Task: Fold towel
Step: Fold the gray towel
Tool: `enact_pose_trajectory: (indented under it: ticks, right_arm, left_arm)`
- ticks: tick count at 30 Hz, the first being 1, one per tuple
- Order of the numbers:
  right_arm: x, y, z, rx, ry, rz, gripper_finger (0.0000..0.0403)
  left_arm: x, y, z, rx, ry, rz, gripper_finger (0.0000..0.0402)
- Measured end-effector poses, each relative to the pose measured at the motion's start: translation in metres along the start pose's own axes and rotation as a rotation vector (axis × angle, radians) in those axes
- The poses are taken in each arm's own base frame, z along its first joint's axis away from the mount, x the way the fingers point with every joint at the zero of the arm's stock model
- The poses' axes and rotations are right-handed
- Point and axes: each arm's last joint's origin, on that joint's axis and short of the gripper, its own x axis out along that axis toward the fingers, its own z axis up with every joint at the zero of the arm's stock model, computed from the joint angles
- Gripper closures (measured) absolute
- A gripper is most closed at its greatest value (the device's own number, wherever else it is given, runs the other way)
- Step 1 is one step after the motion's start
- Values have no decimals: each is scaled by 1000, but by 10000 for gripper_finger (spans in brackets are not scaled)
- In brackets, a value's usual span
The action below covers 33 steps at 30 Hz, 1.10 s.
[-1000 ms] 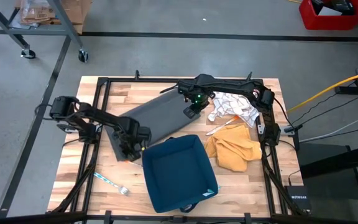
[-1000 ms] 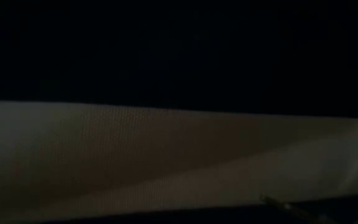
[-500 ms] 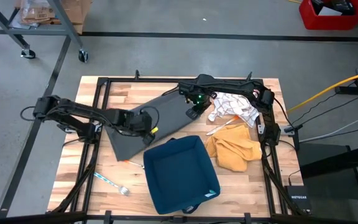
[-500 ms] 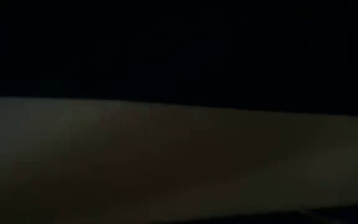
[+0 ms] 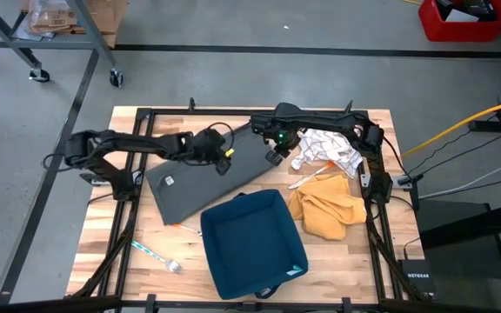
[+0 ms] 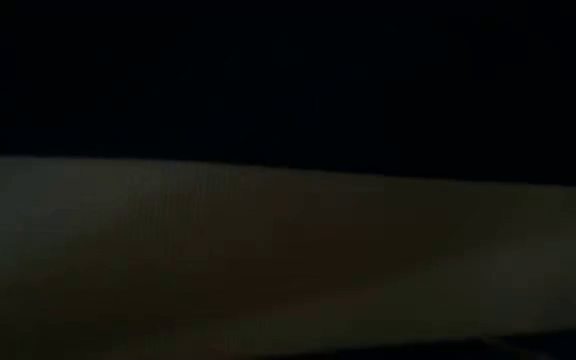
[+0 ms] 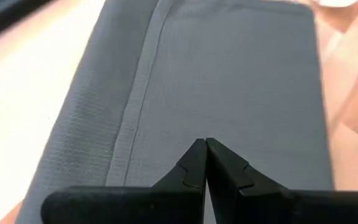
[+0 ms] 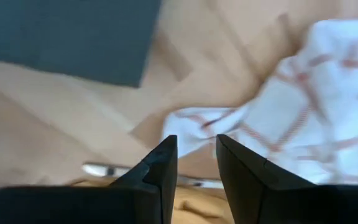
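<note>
The grey towel (image 5: 207, 178) lies flat and slantwise on the wooden table, a small label (image 5: 170, 181) showing near its left end. My left gripper (image 5: 222, 158) is stretched out over the towel's far part; in the left wrist view its fingers (image 7: 205, 144) are shut above the grey cloth (image 7: 229, 81). My right gripper (image 5: 276, 151) hovers past the towel's far right corner (image 8: 104, 50), over bare wood, with its fingers (image 8: 196, 149) a little open and nothing between them. The low view is dark and shows nothing. My left gripper's shut fingers point down at the towel's middle, beside a stitched hem line (image 7: 138, 93). Nothing is pinched between them. Their tips do not touch the cloth.
A dark blue square bin (image 5: 252, 242) sits at the towel's near edge. A white red-checked cloth (image 5: 327, 149) and an orange cloth (image 5: 324, 213) lie to the right, with a pale utensil (image 5: 307, 180) between them. A teal-handled fork (image 5: 155, 256) lies near left. Black frame rails border the table.
My left gripper has travelled from the towel's near left corner toward the far right, across the towel, the arm stretching out. The towel has kept its place and outline, and its label now shows.
</note>
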Motion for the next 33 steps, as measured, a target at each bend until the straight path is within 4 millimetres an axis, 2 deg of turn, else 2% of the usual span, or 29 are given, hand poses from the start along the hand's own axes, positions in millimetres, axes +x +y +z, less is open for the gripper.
enact_pose_trajectory:
  ticks: [6,12,16,19,23,28,33]
  right_arm:
    - [-27,-5,-1,-33,-19,-35,288]
    - [-70,-10,-1,-25,-105,-7,288]
    - [-100,-13,-2,-9,-220,34,288]
    - [-118,-16,-3,9,-286,59,288]
    - [-130,-18,-5,31,-333,78,288]
    - [-133,-19,-6,33,-344,81,288]
    - [-135,-21,-7,38,-359,58,288]
  left_arm:
    - [30,14,0,-49,34,-73,400]
    - [59,18,-10,-61,63,-80,401]
    - [71,25,-11,-115,41,-51,401]
    - [73,37,-8,-199,21,22,401]
    - [73,56,-8,-324,34,116,401]
    - [70,73,-13,-400,119,190,401]
    - [56,85,-15,-414,178,245,401]
